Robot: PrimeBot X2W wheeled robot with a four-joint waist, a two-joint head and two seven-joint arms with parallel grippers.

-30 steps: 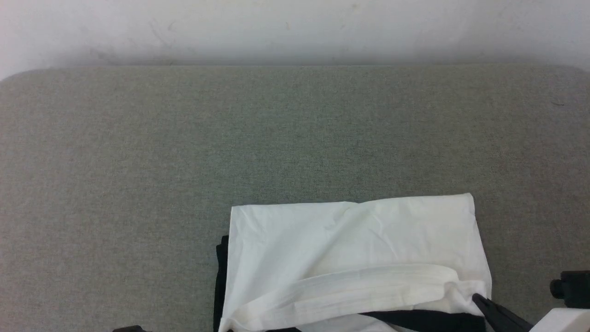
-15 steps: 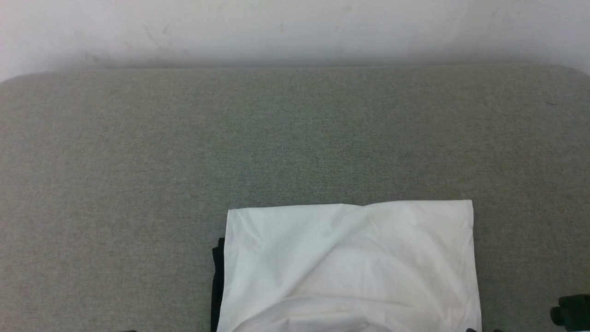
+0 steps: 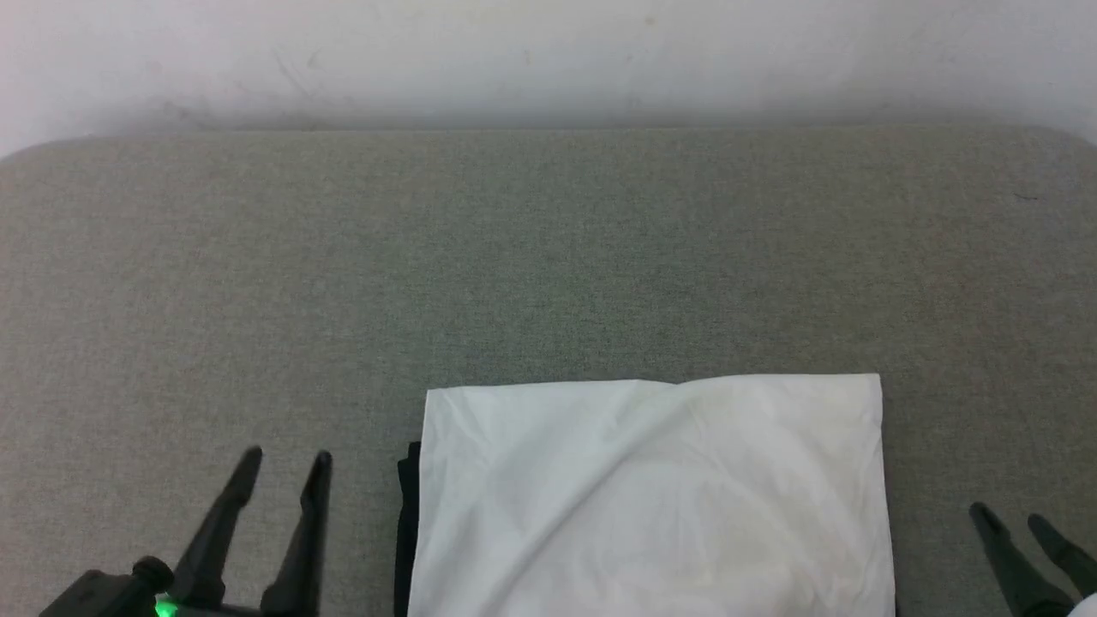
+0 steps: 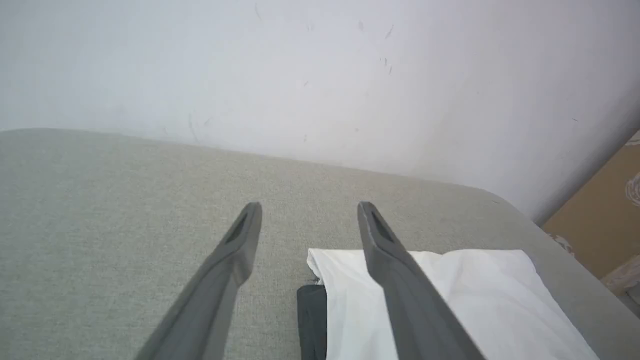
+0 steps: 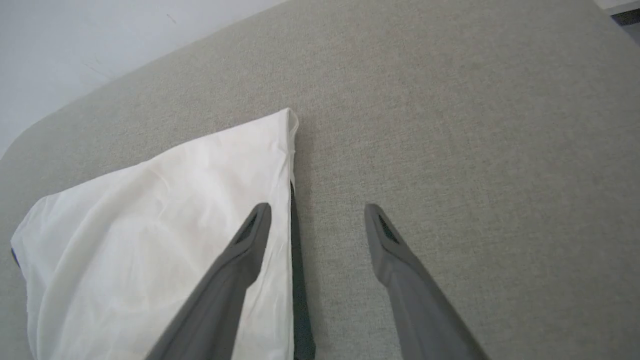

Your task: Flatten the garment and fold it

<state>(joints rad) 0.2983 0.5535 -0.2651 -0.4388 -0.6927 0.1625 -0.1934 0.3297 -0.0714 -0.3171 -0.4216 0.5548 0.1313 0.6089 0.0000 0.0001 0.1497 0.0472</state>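
The garment (image 3: 651, 497) lies folded into a cream-white rectangle at the near middle of the grey counter (image 3: 548, 257), with a black layer peeking out along its left edge. The left pincer (image 3: 286, 458) and right pincer (image 3: 1006, 517) flank it, both spread wide, holding nothing.

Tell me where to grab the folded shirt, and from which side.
Likely its side edges: the shirt lies flat on the table, so only the stacked edges offer a pinch. Bring the open left claw in low from the left, the open right claw from the right.
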